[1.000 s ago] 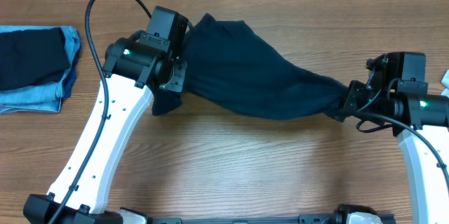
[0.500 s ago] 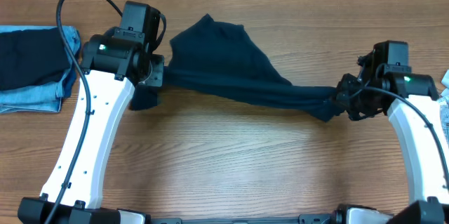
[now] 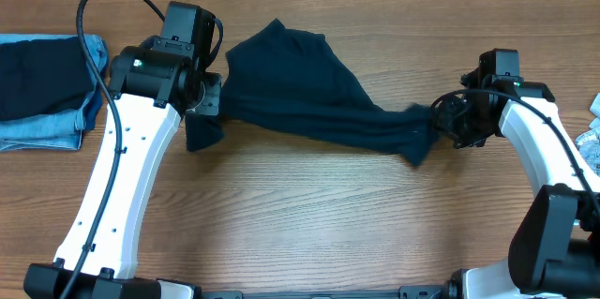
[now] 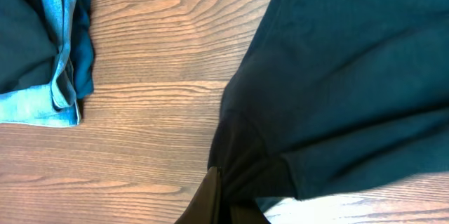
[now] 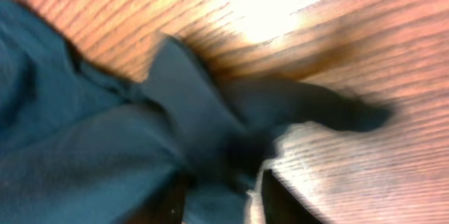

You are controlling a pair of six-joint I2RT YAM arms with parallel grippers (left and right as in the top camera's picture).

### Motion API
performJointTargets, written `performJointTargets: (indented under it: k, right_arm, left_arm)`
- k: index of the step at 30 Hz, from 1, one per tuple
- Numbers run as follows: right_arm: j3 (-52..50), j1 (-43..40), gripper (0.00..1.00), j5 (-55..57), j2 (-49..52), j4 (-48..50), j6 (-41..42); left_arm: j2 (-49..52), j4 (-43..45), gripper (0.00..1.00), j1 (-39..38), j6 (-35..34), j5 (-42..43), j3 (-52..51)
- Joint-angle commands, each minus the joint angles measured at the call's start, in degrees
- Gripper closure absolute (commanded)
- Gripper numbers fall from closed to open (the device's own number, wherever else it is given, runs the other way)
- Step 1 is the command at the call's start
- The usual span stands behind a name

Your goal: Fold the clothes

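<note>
Left hand [image 3: 208, 104] clamped shut on the navy shirt [image 3: 300, 93] stretched across the table [image 3: 309, 215]; right hand [image 3: 445, 123] has fingers parted, cloth between them.

Navy shirt [image 3: 300, 93] (plain), light-blue denim [image 3: 47, 135]

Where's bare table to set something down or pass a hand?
Free: bare tabletop in front of the navy shirt, between the left arm and right arm. Narrower strip behind the shirt, along the far edge. Crowded: far left with the folded clothes pile, and the line from left gripper to right gripper, spanned by cloth.
</note>
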Motion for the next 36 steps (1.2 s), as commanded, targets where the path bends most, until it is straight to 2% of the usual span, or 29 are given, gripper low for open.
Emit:
performJointTargets:
  k: [1, 6, 9, 18, 20, 31, 34, 36]
  right_arm:
    - [1.3, -0.2, 0.47, -0.1, -0.1, -0.5, -0.3]
    - [1.2, -0.1, 0.46, -2.6, -0.1, -3.4, -0.5]
    - [1.0, 0.2, 0.46, -7.4, -0.1, -3.8, -3.6]
    - [-2.3, 0.3, 0.48, -15.3, 2.7, 1.2, -5.3]
    - [-2.8, 0.4, 0.52, -18.0, 3.9, 2.1, -6.6]
    - [-3.0, 1.5, 0.57, -17.9, 5.6, 4.9, -6.3]
    - [-3.0, 2.4, 0.68, -17.9, 5.6, 5.9, -5.8]
    - [-3.0, 2.6, 0.86, -17.6, 5.6, 6.1, -5.1]
  left_arm:
    - [-0.2, 0.2, 0.96, 0.2, 0.1, 0.4, 1.6]
    - [-0.2, 0.7, 0.96, 0.2, 0.2, 1.1, 1.6]
    - [-0.2, 1.0, 0.96, 0.2, 0.7, 1.9, 1.6]
    - [-0.2, 1.0, 0.96, 0.2, 0.7, 1.9, 1.6]
    - [-0.2, 0.9, 0.96, 0.2, 0.7, 1.9, 1.6]
    - [-0.2, 0.9, 0.96, 0.2, 0.7, 1.9, 1.6]
    - [-0.2, 0.8, 0.96, 0.2, 0.7, 1.9, 1.6]
    - [-0.2, 0.7, 0.96, 0.2, 0.7, 1.9, 1.6]
